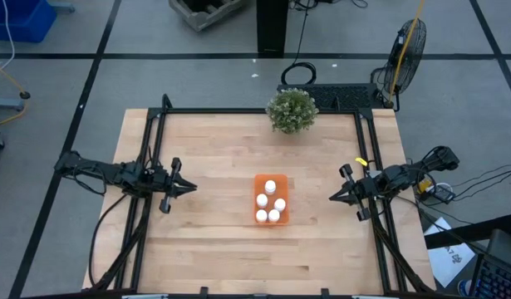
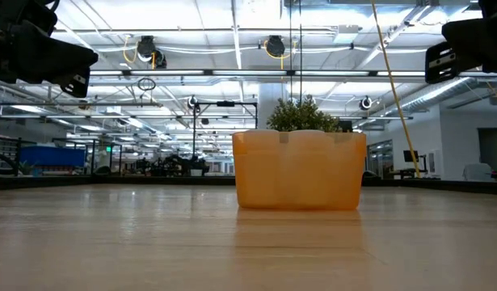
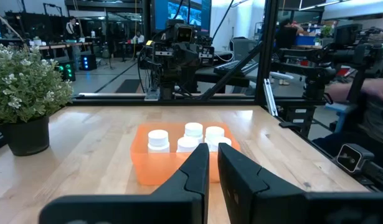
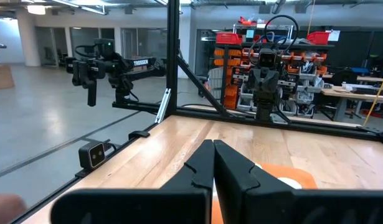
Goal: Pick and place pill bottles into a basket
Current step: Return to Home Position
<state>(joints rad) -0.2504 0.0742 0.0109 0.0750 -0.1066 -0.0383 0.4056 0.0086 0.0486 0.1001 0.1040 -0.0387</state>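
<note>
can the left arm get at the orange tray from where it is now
Probably yes. The left gripper points straight at the orange tray, with only bare table between them. The plant stands well off that line, and the right gripper waits on the tray's other side.

A large industrial robotics lab: exposed ceiling ducts [image 2: 151,50], polished concrete floor [image 4: 48,118], more robot rigs [image 4: 266,68] beyond the bench [image 1: 213,174].

5 pill bottles [image 1: 270,203] in basket [image 1: 258,179], table centre — plant [image 1: 292,110] behind.
</note>
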